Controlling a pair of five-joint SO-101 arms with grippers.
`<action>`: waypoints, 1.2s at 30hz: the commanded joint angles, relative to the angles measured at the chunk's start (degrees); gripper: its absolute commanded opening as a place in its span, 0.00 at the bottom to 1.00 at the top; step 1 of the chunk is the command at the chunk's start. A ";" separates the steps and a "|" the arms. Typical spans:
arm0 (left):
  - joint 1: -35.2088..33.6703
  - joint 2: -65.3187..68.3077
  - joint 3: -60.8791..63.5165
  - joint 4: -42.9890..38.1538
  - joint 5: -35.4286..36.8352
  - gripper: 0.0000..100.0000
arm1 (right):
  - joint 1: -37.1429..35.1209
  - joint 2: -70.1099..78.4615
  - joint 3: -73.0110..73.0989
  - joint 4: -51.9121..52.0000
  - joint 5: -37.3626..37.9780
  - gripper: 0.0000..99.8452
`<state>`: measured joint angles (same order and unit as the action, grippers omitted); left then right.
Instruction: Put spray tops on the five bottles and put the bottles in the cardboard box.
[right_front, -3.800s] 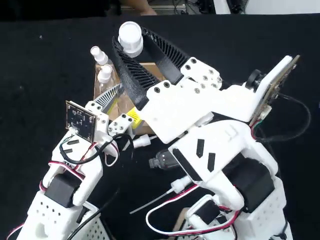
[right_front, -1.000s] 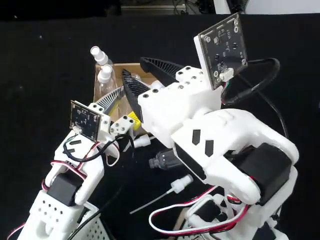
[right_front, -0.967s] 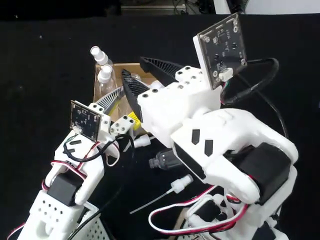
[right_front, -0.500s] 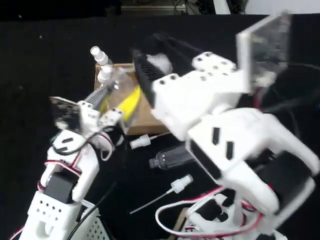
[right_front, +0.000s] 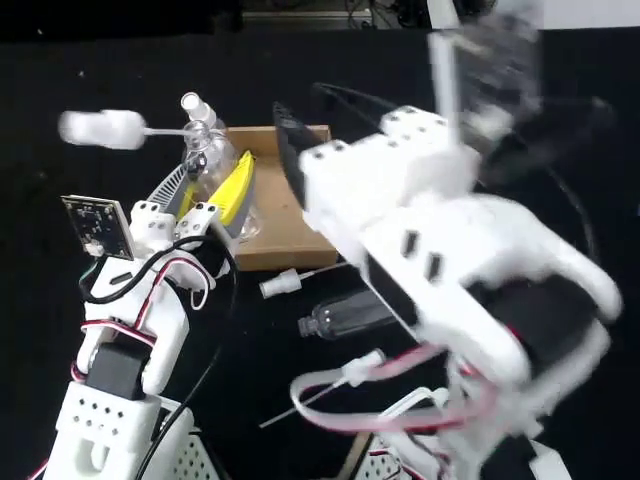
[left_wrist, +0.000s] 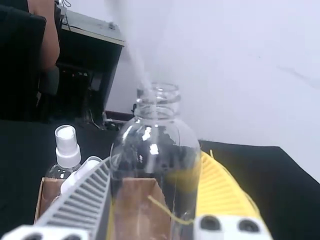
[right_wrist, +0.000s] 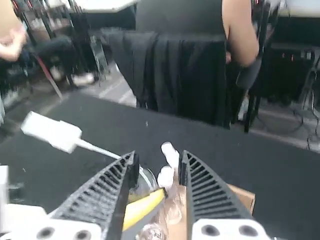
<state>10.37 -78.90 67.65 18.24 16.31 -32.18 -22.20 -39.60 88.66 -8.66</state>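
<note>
Left hand (right_front: 218, 165) is closed on a clear bottle (left_wrist: 155, 150): the grey finger presses one side of its body and the yellow finger the other side. In the left wrist view I see this bottle upright with its neck open. From the high view it is held over the edge of the cardboard box (right_front: 290, 215) on the left arm's side.

One spray top (right_front: 100, 128) is in the air beside the held bottle, on the side away from the right arm. It is blurred. Its thin tube points toward the neck of the bottle, but I cannot tell if the end of the tube is inside the neck. Neither hand touches this spray top.

Right hand (right_wrist: 159, 156) is open and holds nothing. Its two black fingers are spread above the box, near the held bottle but apart from it. In the right wrist view, past the fingertips, I see two capped bottles (right_wrist: 165, 177) standing close together in the box, just beside the held bottle.

On the black tabletop (right_front: 40, 200), on the arms' side of the box, lie a second spray top (right_front: 283, 284), a lying bottle (right_front: 350, 315) on its side, and a third spray top (right_front: 362, 368) with a long tube. These three things are apart from both hands.
</note>
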 joint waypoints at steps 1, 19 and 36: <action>-0.66 -0.70 -1.27 -1.32 0.62 0.03 | 1.23 2.15 0.13 0.44 0.44 0.10; 12.26 -0.70 -1.36 4.92 -19.16 0.03 | -4.92 -2.07 -0.13 -0.09 2.46 0.11; 12.70 -0.70 -1.27 5.10 -19.16 0.03 | -2.46 8.31 0.04 -9.05 2.02 0.19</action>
<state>22.42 -78.90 67.65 23.25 -2.59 -36.22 -16.22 -38.73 84.18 -5.85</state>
